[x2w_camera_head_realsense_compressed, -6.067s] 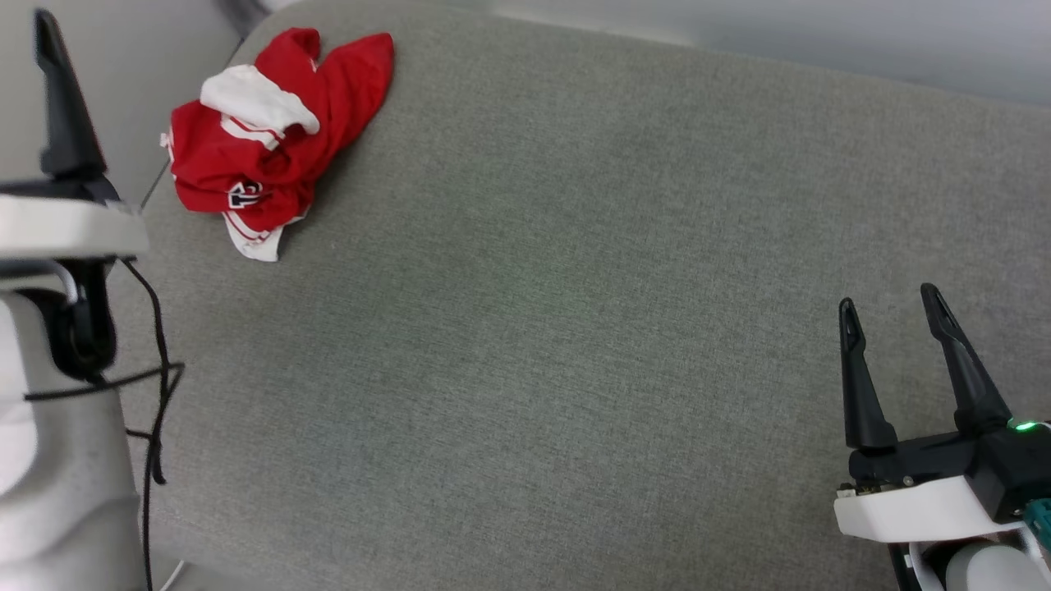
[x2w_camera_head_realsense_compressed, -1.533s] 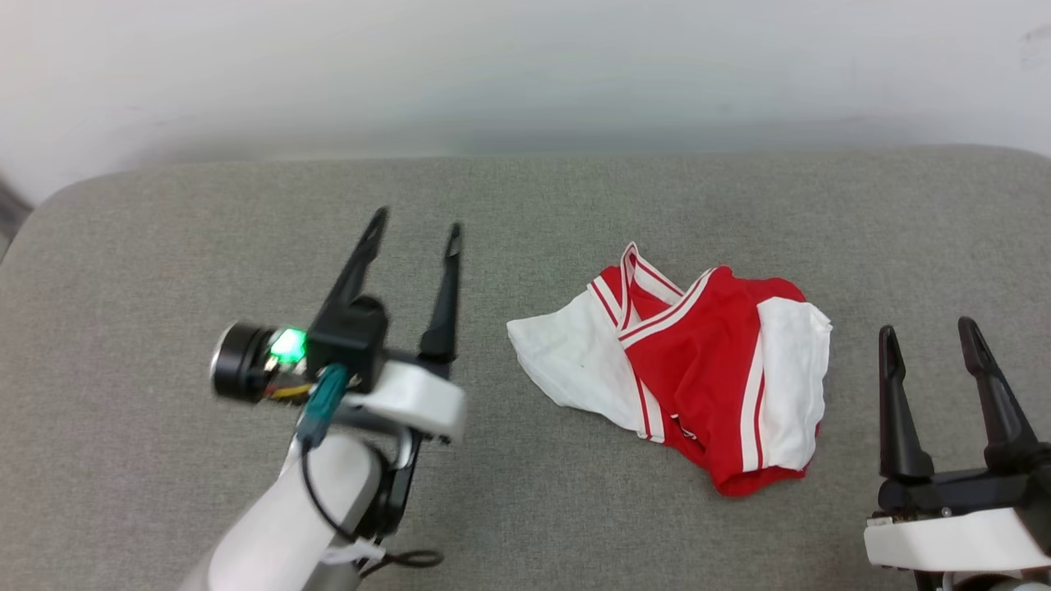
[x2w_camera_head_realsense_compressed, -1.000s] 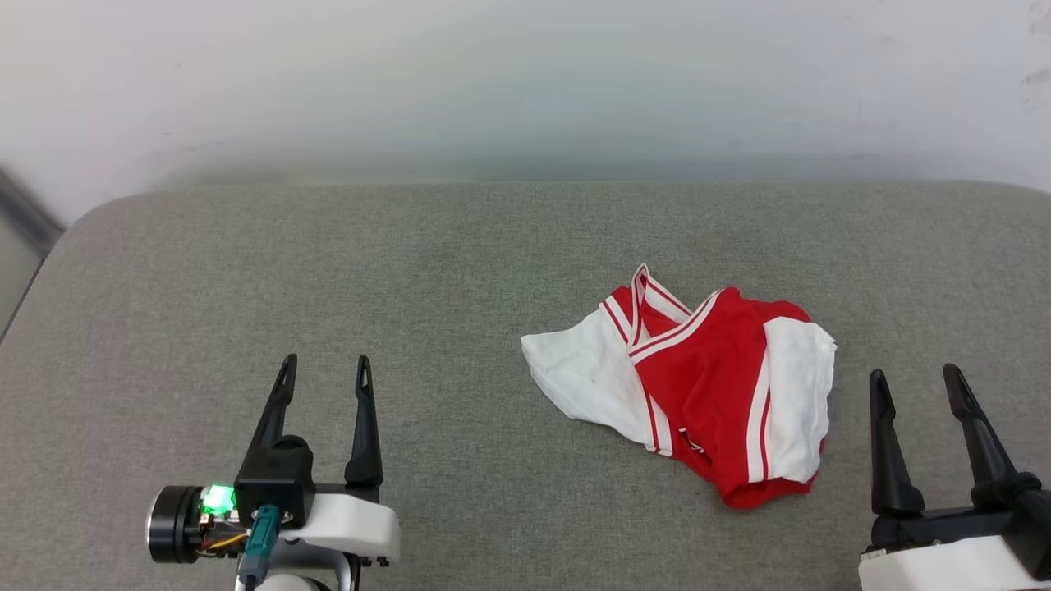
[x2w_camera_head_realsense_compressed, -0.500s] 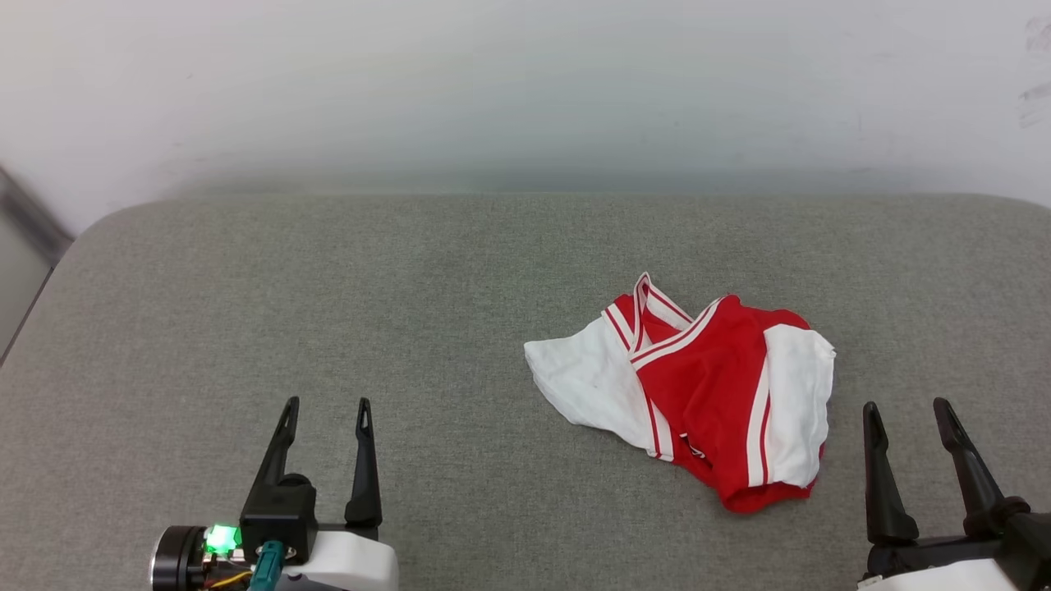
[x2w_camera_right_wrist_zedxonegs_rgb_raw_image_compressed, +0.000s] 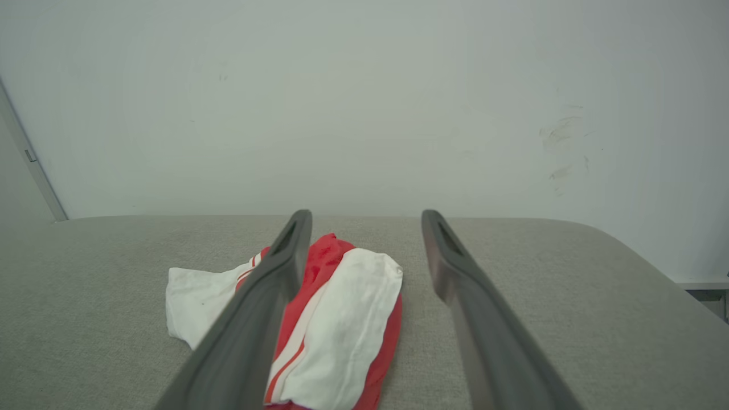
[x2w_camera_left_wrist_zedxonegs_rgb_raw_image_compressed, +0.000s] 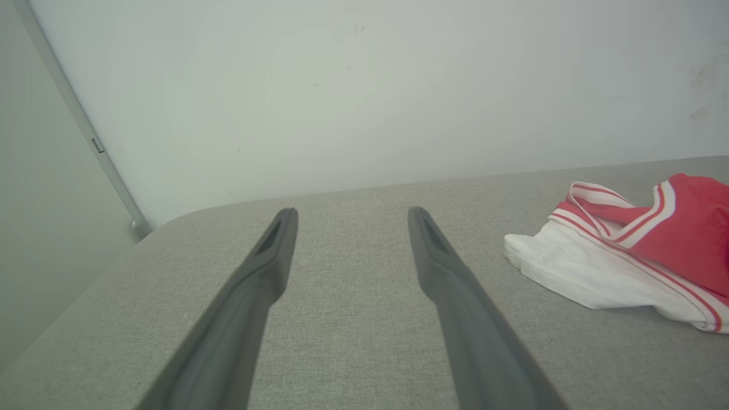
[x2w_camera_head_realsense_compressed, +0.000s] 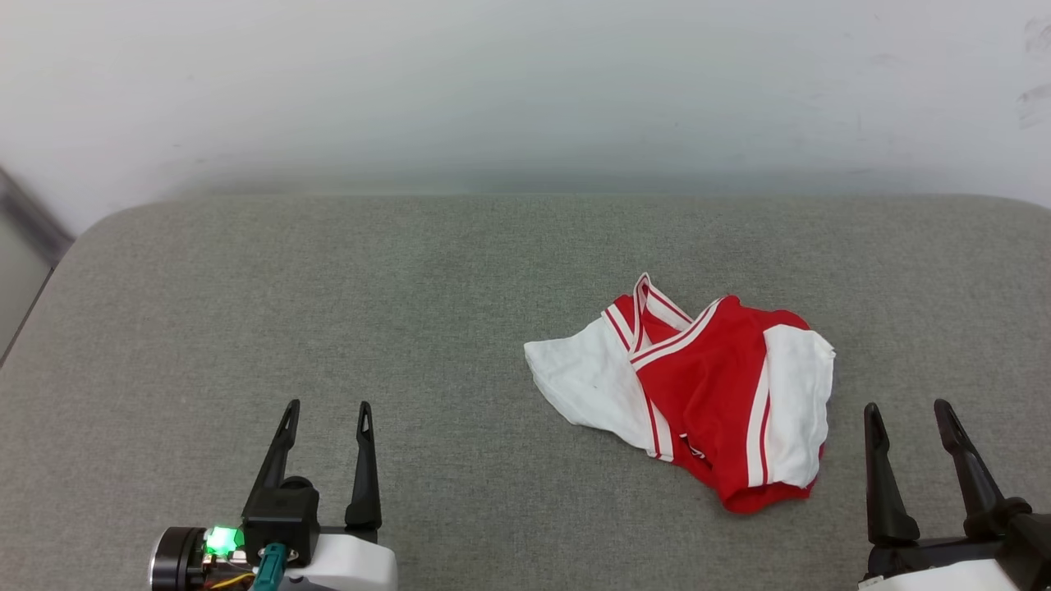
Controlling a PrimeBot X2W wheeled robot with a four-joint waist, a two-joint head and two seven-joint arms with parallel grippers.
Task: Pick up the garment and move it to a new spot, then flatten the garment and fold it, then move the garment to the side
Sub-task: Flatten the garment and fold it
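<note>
The garment [x2w_camera_head_realsense_compressed: 698, 394] lies crumpled on the grey cushion, right of centre: red body, white sleeves, striped trim; its letters and number are hidden in the folds. It also appears at the right of the left wrist view as the garment [x2w_camera_left_wrist_zedxonegs_rgb_raw_image_compressed: 638, 250] and, in the right wrist view, as the garment [x2w_camera_right_wrist_zedxonegs_rgb_raw_image_compressed: 342, 307] partly behind the left finger. My left gripper [x2w_camera_head_realsense_compressed: 327, 407] stands open at the lower left, well clear of the cloth. My right gripper [x2w_camera_head_realsense_compressed: 905, 407] is open at the lower right, just right of the shirt's edge, holding nothing.
The grey fabric cushion [x2w_camera_head_realsense_compressed: 328, 312] spans the view, its rounded back edge meeting a pale wall [x2w_camera_head_realsense_compressed: 525, 82]. The cushion's left corner [x2w_camera_head_realsense_compressed: 74, 246] drops off beside a dark strip. Bare fabric stretches left of the garment.
The head camera swung, and the garment went from the far left corner to right of centre. My left gripper drew back to the lower left. In the last half second nothing moved.
</note>
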